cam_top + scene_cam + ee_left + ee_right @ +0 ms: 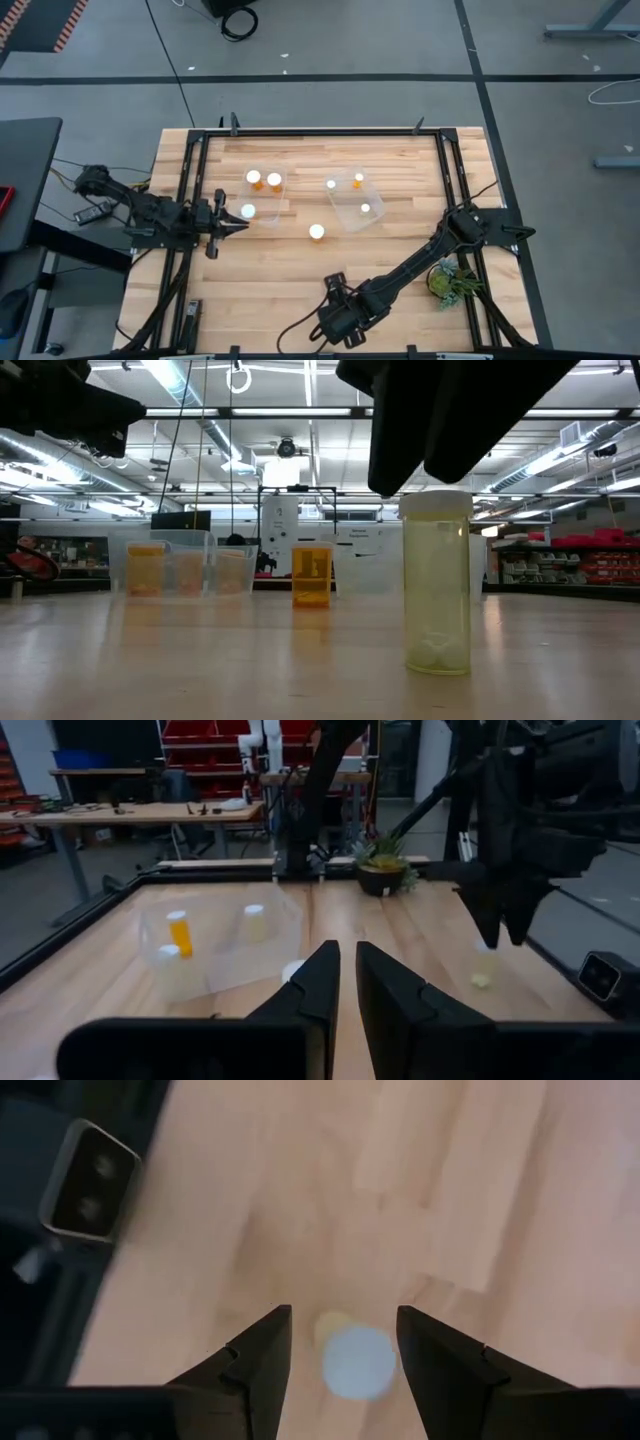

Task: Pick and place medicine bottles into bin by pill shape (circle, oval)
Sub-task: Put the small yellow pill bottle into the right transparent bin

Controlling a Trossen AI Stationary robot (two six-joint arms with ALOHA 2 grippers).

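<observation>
Right fingers (340, 1342): spread apart, pointing straight down at the bench; a white-capped bottle (357, 1361) sits in the gap between them, and I cannot tell whether either finger touches it.
Right gripper (338, 320): at the near edge of the bench, well apart from the right bin, its arm running back toward the small green plant (452, 282).
Bottle under the right gripper: in the low view it (436, 582) stands upright on the bench, pale clear body, white cap, a few pale pills at its bottom, the dark gripper just above the cap.
Left fingers (345, 990): nearly together, only a narrow gap between them, holding nothing.
Left gripper (226, 222): raised well above the bench just beside the left bin's near corner, pointing toward the right bin.
Left bin (283, 192): clear, holding three orange bottles with white caps (256, 179) (274, 182), one of them at its near corner, just beside the left fingers.
Right bin (349, 217): clear, turned at an angle, holding three bottles: one pale (332, 185), one orange (358, 181), one pale (366, 209).
Loose bottle (317, 232): upright on the bare bench, between the left fingers and the right bin, just beside the bin's near corner.
Bench (260, 270): light wood planks inside a dark metal frame.
</observation>
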